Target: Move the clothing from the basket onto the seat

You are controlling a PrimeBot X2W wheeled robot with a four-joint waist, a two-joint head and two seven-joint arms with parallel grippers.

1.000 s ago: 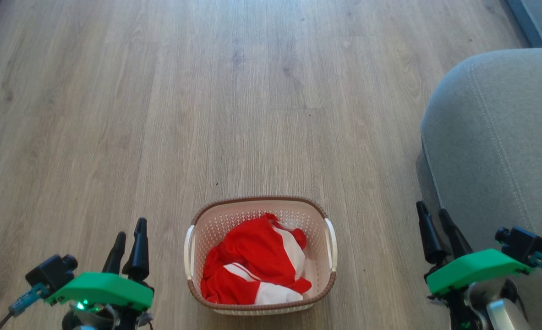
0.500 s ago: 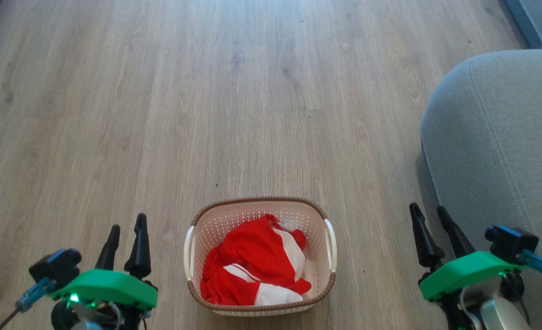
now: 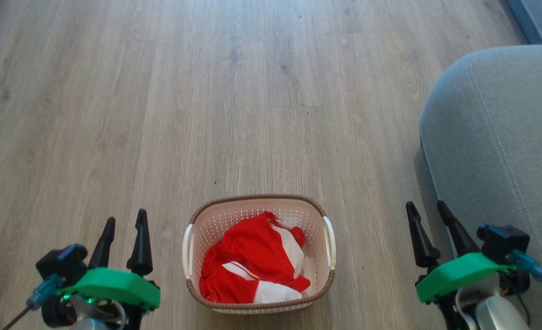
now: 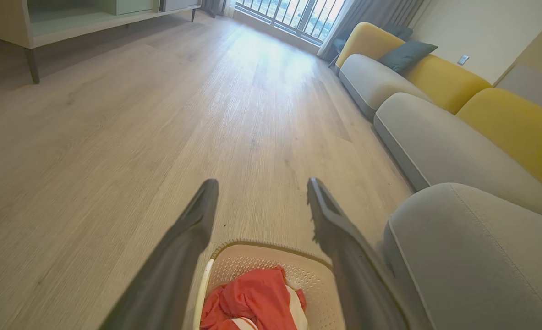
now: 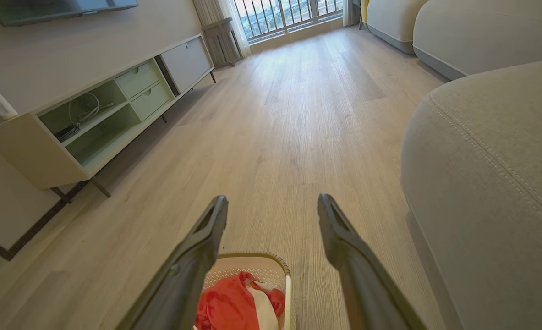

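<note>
The cream basket (image 3: pixel 329 266) with a brown rim stands on the wooden floor at the bottom middle of the head view. Crumpled red clothing (image 3: pixel 252 266) with white stripes lies inside it. The grey seat (image 3: pixel 500 133) fills the right side. My left gripper (image 3: pixel 125 221) hovers open to the left of the basket, nothing between its fingers. To the basket's right, beside the seat's edge, my right gripper (image 3: pixel 425 209) is open and holds nothing. In the left wrist view the basket (image 4: pixel 319 293) and clothing (image 4: pixel 252 305) lie low between my fingers, the seat to their right.
A long sofa (image 4: pixel 435 137) with grey cushions and yellow backs runs along the wall past the seat. A low TV cabinet (image 5: pixel 92 123) with open shelves stands on the opposite side. A window with railings (image 5: pixel 289 13) is at the far end.
Both grippers have shifted slightly; the left one's fingers now point straighter up, the right one has edged left. The head camera has tilted a little. Basket and clothing are unmoved.
</note>
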